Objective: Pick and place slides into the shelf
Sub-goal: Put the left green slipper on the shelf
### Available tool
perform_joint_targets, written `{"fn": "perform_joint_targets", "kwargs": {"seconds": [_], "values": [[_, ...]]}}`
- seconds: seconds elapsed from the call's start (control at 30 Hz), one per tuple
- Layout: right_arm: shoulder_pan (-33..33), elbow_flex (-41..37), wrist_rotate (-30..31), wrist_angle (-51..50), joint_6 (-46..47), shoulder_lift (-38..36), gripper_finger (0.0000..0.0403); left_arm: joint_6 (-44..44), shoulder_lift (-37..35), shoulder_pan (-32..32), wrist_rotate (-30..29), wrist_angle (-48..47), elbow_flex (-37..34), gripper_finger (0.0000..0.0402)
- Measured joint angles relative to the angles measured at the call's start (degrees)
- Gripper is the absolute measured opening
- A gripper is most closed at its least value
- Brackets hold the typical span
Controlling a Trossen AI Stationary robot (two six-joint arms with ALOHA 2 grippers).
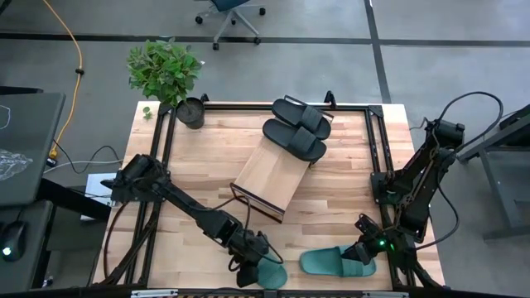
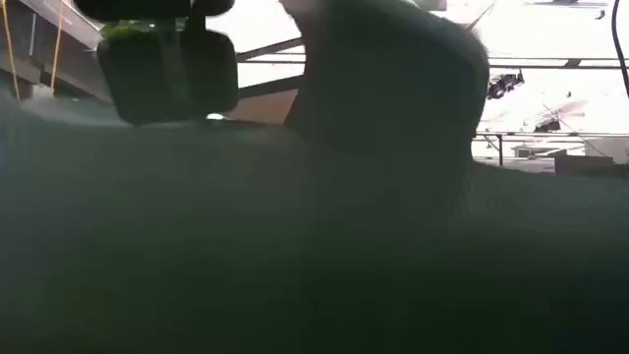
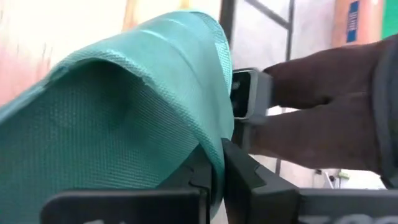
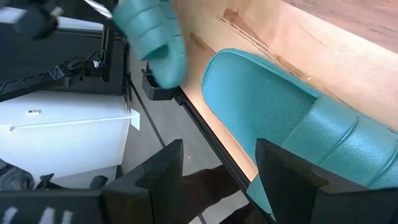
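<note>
Your left end effector [image 1: 252, 266] was at the worktop's [image 1: 331, 207] near edge, its fingers [image 3: 239, 171] pinched on the thin edge of one teal slide [image 1: 272, 274]; your right end effector [image 1: 364, 248] sat over the strap end of the second teal slide [image 1: 335, 261] just beside it, fingers [image 4: 283, 168] about half open with nothing gripped. You had two black slides [image 1: 296, 128] resting side by side at the far, upper end of the slanted shelf [image 1: 269, 175] in mid-worktop. A potted plant [image 1: 170, 79] stood at the far left corner.
</note>
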Motion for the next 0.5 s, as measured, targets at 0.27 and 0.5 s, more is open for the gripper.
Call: {"fn": "perform_joint_targets", "kwargs": {"seconds": [0.27, 0.5], "values": [[0.0, 0.0, 0.5, -0.1, 0.0, 0.0, 0.0193, 2.7, -6.2, -0.1, 2.4, -3.3, 0.0, 0.0004], [-0.3, 0.0, 0.9, -0.1, 0.0, 0.0, 0.0193, 5.7, -12.5, -0.5, 5.8, -10.3, 0.0, 0.0004]]}}
